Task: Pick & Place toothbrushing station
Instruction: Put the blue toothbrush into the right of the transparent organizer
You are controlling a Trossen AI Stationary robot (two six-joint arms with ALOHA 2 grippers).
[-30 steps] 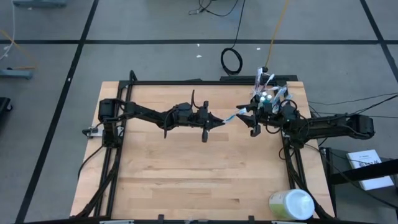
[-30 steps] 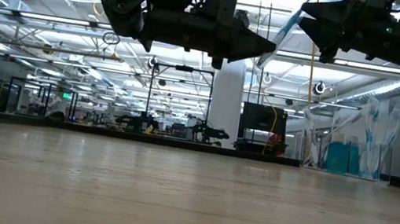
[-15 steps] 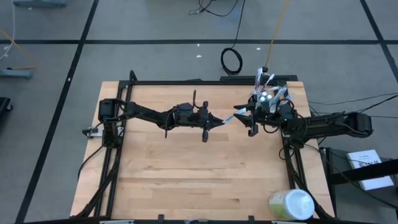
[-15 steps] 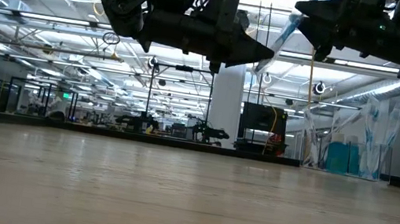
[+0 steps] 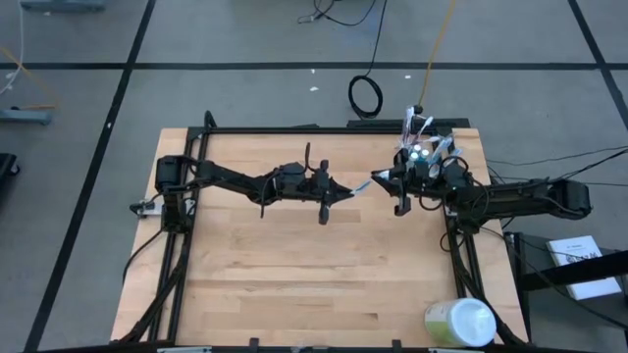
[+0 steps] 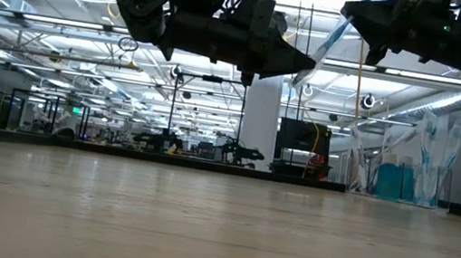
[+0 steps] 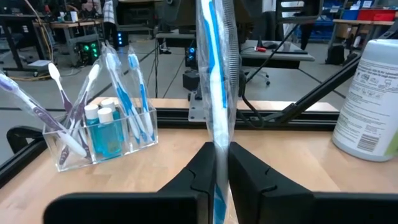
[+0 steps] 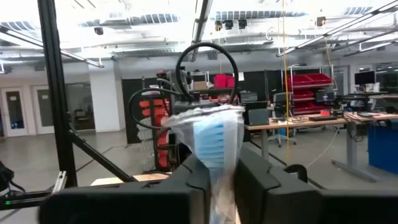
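Observation:
A blue-and-white toothbrush in a clear wrapper [image 5: 365, 185] hangs in the air between my two grippers, high above the table. It slants up in the low view [image 6: 325, 44]. My left gripper [image 5: 345, 192] is shut on one end and my right gripper [image 5: 385, 179] on the other. The clear plastic cup [image 7: 106, 134] stands at the table's far right corner [image 5: 422, 147], holding several toothbrushes and white-capped teal bottles. My left gripper pinches the wrapped toothbrush's handle [image 7: 216, 163] between its two fingers, which lie across it. The brush stands up past the fingertips, clear of the table. My right gripper pinches the wrapped brush-head end [image 8: 214, 144] between its two fingers, clear of the table, and the wrapper bunches just above the fingertips.
A large pale green-and-white round container [image 5: 459, 322] stands at the table's near right corner and also shows in the left wrist view [image 7: 373, 99]. A black frame rail [image 5: 324, 127] runs along the table's far edge. Bare wood [image 5: 294, 265] lies below both arms.
My right gripper has edged up a little and toward my left gripper. The toothbrush stays held between both grippers, clear of the table.

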